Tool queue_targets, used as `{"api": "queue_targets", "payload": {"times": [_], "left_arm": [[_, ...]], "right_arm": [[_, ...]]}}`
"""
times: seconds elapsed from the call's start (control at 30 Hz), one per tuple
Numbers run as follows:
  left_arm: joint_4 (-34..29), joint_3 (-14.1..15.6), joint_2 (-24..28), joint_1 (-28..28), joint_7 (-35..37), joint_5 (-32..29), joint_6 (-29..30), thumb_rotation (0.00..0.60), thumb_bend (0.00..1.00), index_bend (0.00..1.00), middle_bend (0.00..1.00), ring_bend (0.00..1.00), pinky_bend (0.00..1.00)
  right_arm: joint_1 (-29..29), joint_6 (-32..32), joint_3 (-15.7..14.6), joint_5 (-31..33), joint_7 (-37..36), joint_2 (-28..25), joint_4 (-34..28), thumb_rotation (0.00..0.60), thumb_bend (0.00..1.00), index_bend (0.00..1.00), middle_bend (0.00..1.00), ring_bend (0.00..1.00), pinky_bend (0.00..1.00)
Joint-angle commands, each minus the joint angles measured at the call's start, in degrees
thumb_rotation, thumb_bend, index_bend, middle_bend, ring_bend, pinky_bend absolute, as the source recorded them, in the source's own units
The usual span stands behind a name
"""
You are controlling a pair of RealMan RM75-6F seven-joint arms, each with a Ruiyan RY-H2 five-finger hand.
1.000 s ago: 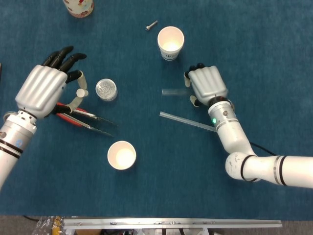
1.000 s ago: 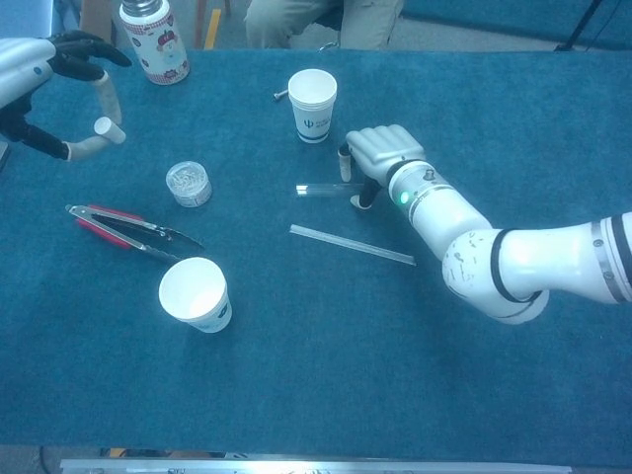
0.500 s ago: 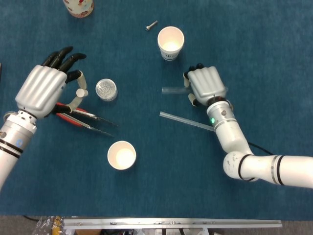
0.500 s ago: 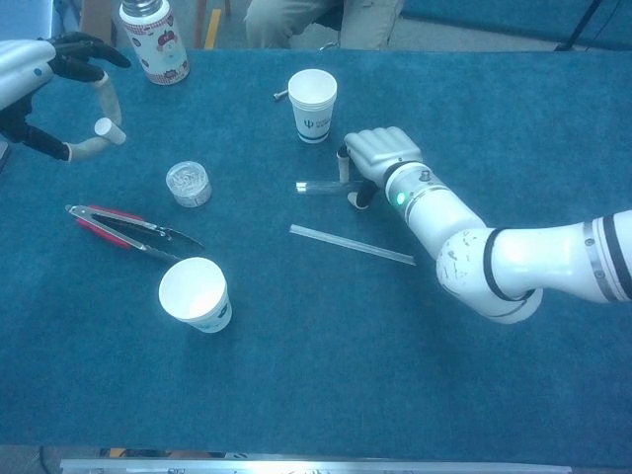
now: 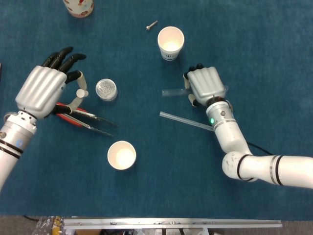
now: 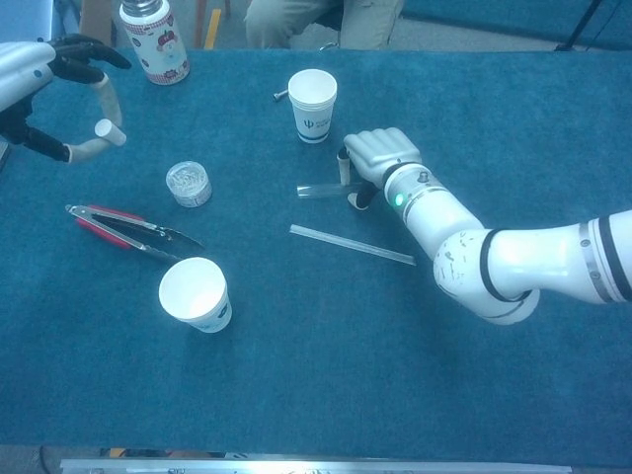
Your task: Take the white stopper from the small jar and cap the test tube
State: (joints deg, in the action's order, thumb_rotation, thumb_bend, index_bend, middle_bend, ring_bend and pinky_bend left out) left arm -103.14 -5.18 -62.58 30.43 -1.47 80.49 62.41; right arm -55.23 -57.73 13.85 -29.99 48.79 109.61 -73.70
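test tube (image 5: 171, 91) end under right robot hand (image 5: 207, 83)

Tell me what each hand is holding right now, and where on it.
The left hand pinches the white stopper at its fingertips. The right hand covers one end of the test tube; a grip cannot be told.

Even, bright overhead light is thrown across the blue counter (image 5: 274, 44) in both views. Shadows are kept short and soft beneath things. Mild glare is seen on the white arm shells. Focus is held sharp centrally; slight softness and bluish cast are noted in the chest view.
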Motion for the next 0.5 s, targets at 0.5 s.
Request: {"api": "queue_targets", "payload": {"times": [0.5], "left_arm": [[-2.11,-1.02,3.52,0.44,-1.18,-1.28,-0.78,0.600,0.37,0.56,0.13,0.00,0.02]], "right_arm": [[3.73,1.22,4.84,-0.65,-9.97,-8.48,-11.84,0.600,0.36,0.61,0.34,0.22,0.43]]}}
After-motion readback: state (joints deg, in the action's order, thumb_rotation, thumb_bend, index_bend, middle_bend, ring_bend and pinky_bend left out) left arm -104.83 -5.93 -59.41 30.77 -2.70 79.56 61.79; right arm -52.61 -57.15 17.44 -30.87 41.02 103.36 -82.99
